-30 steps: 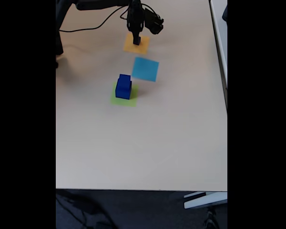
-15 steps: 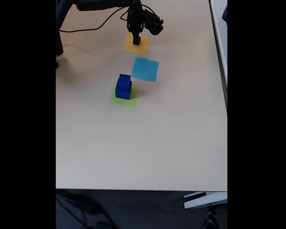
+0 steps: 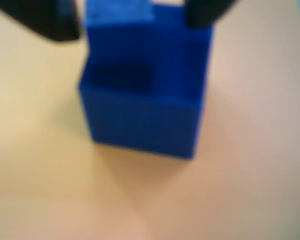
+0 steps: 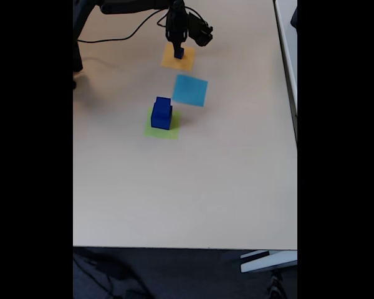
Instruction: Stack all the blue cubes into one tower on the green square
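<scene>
Toward upper left of the fixed view, a black cable [image 4: 121,32] is trailing across the beige table [image 4: 193,187]. Just left of centre, two of the blue cubes [image 4: 161,114] are sitting stacked, smaller on larger, on the green square [image 4: 165,131]. Slightly right and higher, the gripper [image 4: 178,53] is pointing down over the orange square [image 4: 177,57], with a small dark-blue cube [image 4: 179,54] showing at its tip. Right of the stack, between it and the orange square, a light-blue square [image 4: 190,90] is lying flat, apart from both.

Wrist view, blurred: a dark finger [image 3: 45,20] is showing at upper left and another at upper right, standing apart, with the blue cube [image 3: 145,110] sitting between them on a yellowish surface. Whether the fingers are pressing on it cannot be told.
</scene>
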You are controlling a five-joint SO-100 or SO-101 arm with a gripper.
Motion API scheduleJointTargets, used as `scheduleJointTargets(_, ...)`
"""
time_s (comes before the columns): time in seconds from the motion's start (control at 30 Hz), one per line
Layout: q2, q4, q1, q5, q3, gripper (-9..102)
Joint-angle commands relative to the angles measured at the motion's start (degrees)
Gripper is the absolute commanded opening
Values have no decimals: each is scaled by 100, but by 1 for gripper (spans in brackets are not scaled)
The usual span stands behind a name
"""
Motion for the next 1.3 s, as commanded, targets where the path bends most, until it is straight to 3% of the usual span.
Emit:
scheduleJointTargets(0.0,62,26,-26,-9,-325,4)
scheduleJointTargets(0.67,457,185,193,-299,-483,0)
scheduleJointTargets(0.97,905,299,914,-1204,-624,0)
scheduleJointTargets(1.27,202,0,1828,-2215,-1327,0)
